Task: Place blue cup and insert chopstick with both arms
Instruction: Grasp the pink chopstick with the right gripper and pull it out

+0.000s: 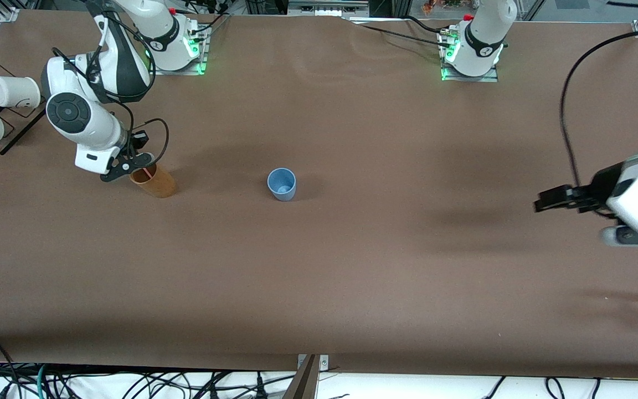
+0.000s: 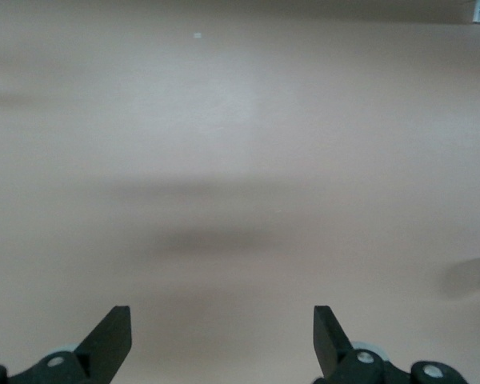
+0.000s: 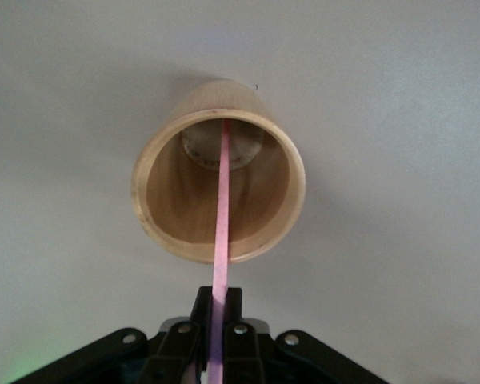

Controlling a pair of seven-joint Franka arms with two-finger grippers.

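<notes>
From the front view we see the right pincer poised over the mouth of a tan cup that stands toward the right arm's end of the surface. A short piece of the chopstick shows pink at that cup's rim. The blue cup stands upright near the middle of the surface, toward the left arm's end from the tan cup and well apart from it. We judge the right arm the nearer of the two to it. The left pincer hangs over bare surface at the left arm's end, well away from the blue cup; that arm is moving. We count one blue cup, one tan cup, one chopstick, and two white cups lying on a wire rack at the right arm's end.

In the left wrist view, the left pincer stands wide open with nothing between its two black fingers, and only bare surface lies under it.

In the right wrist view, the right pincer is closed tight on the chopstick, whose long axis runs straight from the pincer down into the tan cup, its tip at the bottom. We judge that the stick must rise along that axis before it can travel to the blue cup.
</notes>
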